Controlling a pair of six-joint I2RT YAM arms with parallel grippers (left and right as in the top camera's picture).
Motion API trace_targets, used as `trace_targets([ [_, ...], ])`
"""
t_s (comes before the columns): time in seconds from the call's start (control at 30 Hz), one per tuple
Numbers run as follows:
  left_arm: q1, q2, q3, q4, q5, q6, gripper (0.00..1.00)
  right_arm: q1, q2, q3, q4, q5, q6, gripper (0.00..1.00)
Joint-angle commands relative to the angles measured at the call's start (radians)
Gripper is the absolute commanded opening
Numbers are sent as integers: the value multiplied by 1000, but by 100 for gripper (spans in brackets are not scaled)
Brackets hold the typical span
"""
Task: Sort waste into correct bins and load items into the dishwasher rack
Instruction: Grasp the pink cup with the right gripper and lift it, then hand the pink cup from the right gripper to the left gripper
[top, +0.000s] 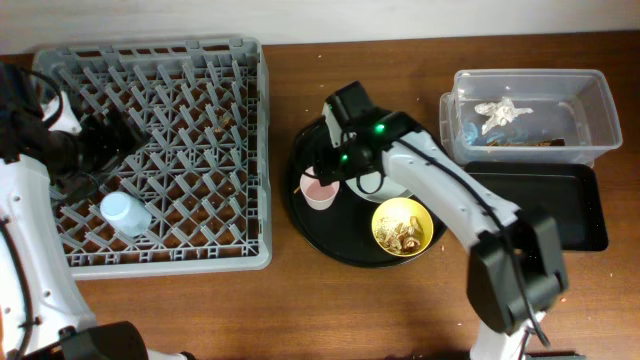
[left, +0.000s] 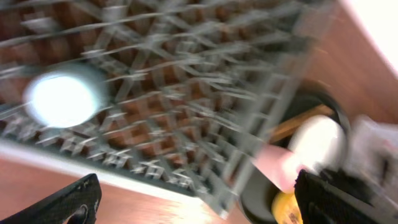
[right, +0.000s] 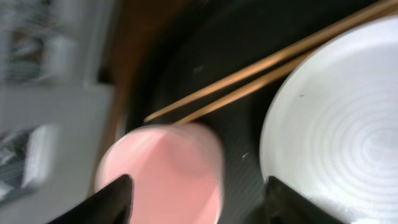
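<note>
The grey dishwasher rack (top: 150, 150) stands at the left, with the blue cup (top: 125, 213) upside down in its front left part. My left gripper (top: 118, 136) hovers over the rack, open and empty; its blurred wrist view shows the rack (left: 186, 93) and the blue cup (left: 62, 99). My right gripper (top: 331, 172) is open just above the pink cup (top: 320, 192). In the right wrist view the fingers (right: 199, 202) straddle the pink cup (right: 165, 177), beside the chopsticks (right: 267, 68) and the plate (right: 342, 118). The yellow bowl (top: 402, 226) holds food scraps.
The pink cup, plate and bowl sit on a big round black tray (top: 310, 225). The clear tub (top: 590, 100) at the back right holds white tissue (top: 503, 113) and a wrapper (top: 520, 143). A shallow black tray (top: 560, 205) lies in front of it.
</note>
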Motion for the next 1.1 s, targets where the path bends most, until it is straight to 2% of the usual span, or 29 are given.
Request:
trace_targets([
  [0.0,1,-15,18,-11,251,171,99,2,63,-5,21,106,55,44],
  [0.03,0,-15,17,-19,275,187,99,2,67,-5,20,95,55,25],
  [0.1,-12,-15,17,-33,361,254,98,2,65,-5,15,75,55,4],
  [0.27,-67,-15,17,-37,600,400,98,-27,23,29,-34,-100,-1,4],
  [0.4,-115,-15,17,-29,732,417,99,-111,-94,112,-167,-198,-15,4],
  [0.47,-140,-15,17,-23,806,424,99,-169,-171,140,-203,-373,-95,4],
  [0.5,-160,-15,17,-12,864,423,99,-221,-237,146,-199,-558,-154,4],
  [0.6,-216,-15,17,21,1019,423,99,-293,-335,146,-151,-916,-293,4],
  [0.67,-270,-15,17,47,1096,423,99,-300,-356,146,-104,-1033,-298,4],
  [0.87,-469,-15,17,103,1094,423,93,-204,-343,146,11,-1114,-296,4],
  [1.03,-498,-15,17,101,1094,423,89,-201,-343,146,115,-1167,-248,4],
  [1.07,-498,-15,17,98,1094,423,84,-208,-343,146,144,-1165,-214,4],
])
